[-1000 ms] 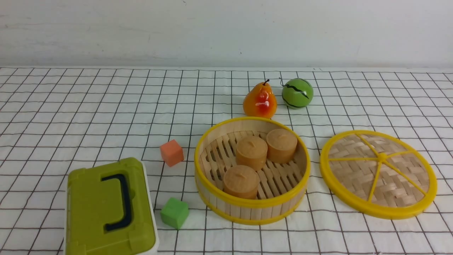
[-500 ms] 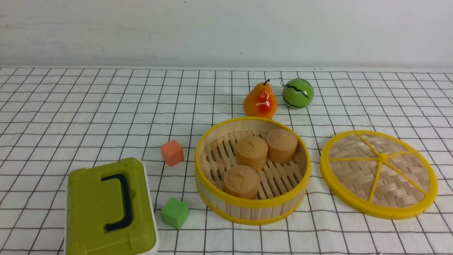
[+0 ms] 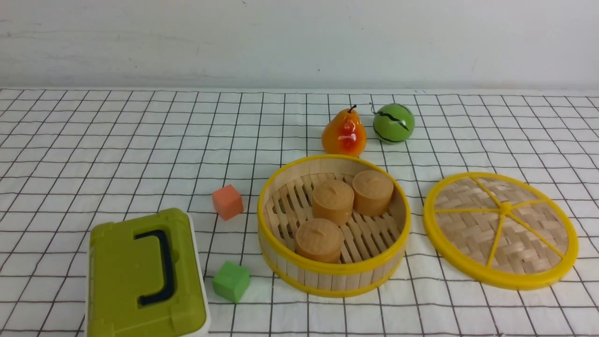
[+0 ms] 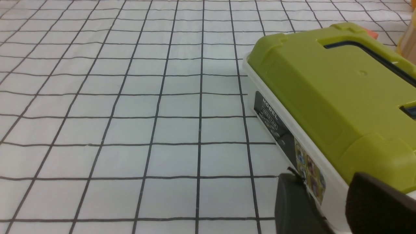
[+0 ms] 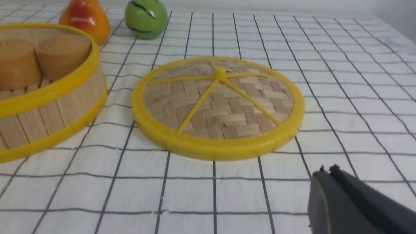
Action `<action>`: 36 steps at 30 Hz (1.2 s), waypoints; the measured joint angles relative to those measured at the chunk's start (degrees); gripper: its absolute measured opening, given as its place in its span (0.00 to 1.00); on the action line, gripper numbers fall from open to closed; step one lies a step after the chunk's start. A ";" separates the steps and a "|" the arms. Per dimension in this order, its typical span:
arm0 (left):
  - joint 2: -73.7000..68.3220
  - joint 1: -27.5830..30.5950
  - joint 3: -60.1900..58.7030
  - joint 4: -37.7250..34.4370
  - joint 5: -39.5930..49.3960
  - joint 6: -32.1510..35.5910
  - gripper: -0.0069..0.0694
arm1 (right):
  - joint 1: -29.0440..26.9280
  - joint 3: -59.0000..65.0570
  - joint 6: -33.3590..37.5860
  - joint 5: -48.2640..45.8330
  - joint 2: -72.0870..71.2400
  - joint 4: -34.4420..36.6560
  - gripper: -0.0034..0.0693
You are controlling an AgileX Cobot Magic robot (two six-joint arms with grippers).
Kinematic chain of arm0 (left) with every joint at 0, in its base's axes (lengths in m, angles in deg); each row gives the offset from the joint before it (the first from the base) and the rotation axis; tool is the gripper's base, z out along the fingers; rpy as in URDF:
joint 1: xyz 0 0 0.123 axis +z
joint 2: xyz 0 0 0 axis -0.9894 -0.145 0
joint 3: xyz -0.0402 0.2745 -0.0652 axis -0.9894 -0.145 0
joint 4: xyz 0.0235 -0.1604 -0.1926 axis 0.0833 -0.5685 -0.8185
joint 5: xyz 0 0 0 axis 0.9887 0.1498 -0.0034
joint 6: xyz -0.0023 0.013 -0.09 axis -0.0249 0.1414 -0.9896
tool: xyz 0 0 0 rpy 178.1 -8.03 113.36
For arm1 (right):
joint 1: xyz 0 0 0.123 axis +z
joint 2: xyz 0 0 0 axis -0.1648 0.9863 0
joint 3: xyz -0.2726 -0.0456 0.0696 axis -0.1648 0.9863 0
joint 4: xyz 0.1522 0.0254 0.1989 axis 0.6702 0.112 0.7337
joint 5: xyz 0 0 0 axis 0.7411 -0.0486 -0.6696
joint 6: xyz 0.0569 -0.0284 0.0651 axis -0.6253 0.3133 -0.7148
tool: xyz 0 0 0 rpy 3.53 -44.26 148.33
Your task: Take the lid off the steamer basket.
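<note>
The steamer basket (image 3: 333,276) stands uncovered on the checked cloth, front centre, with three tan buns (image 3: 332,201) on its slatted floor. The lid (image 3: 500,234) lies flat on the cloth just to the right of the basket, a small gap between them. In the right wrist view the lid (image 5: 217,107) and the basket (image 5: 48,110) lie ahead of my right gripper (image 5: 326,170), which is shut, empty and short of the lid's near rim. My left gripper (image 4: 325,182) is open and empty beside the olive-green box. Neither gripper shows in the front view.
An olive-green box with a dark handle (image 3: 145,276) stands front left, also in the left wrist view (image 4: 325,91). An orange cube (image 3: 227,201) and a green cube (image 3: 230,281) lie left of the basket. A pear (image 3: 344,132) and a green ball (image 3: 393,123) sit behind it.
</note>
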 joint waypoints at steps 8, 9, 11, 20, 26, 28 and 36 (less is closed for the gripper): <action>0.00 0.00 0.00 0.00 0.00 0.00 0.40 | -1.76 -0.21 -0.01 -3.63 0.00 0.00 0.02; 0.00 0.00 0.00 0.00 0.00 0.00 0.40 | -1.76 -0.28 -0.01 -4.02 0.00 0.00 0.02; 0.00 0.00 0.00 0.00 0.00 0.00 0.40 | -1.76 -0.39 -0.01 -4.42 0.00 0.30 0.02; 0.00 0.00 0.00 0.00 0.00 0.00 0.40 | -1.76 -0.46 -0.01 -4.60 0.00 0.91 0.03; 0.00 0.00 0.00 0.00 0.00 0.00 0.40 | -1.76 -0.46 -0.01 -4.60 0.00 0.91 0.03; 0.00 0.00 0.00 0.00 0.00 0.00 0.40 | -1.76 -0.46 -0.01 -4.60 0.00 0.91 0.03; 0.00 0.00 0.00 0.00 0.00 0.00 0.40 | -1.76 -0.46 0.38 -4.60 0.00 0.91 0.04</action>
